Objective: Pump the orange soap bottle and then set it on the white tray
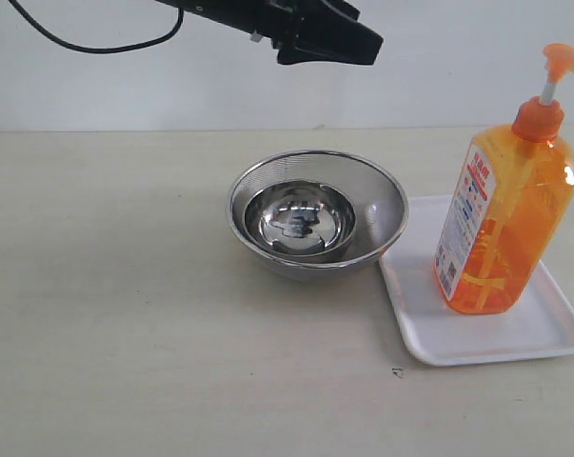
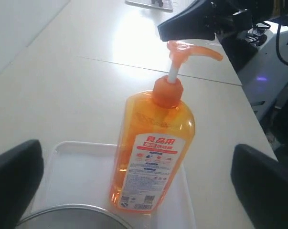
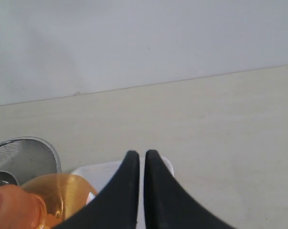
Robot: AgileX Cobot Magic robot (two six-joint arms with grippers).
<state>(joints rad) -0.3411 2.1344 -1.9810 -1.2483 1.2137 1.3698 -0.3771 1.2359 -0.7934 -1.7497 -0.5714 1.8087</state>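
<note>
Orange soap bottle (image 1: pixel 505 219) on white tray (image 1: pixel 477 347); right fingers (image 3: pixel 159 200) together (left fingers (image 2: pixel 15 183) wide, cropped).

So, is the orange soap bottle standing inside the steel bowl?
No, the orange soap bottle stands upright on the white tray, beside the steel bowl.

My left gripper (image 2: pixel 135 147) hangs raised, fingers spread wide; my right gripper (image 3: pixel 141 155) points nearer level than down, fingers pressed together.
</note>
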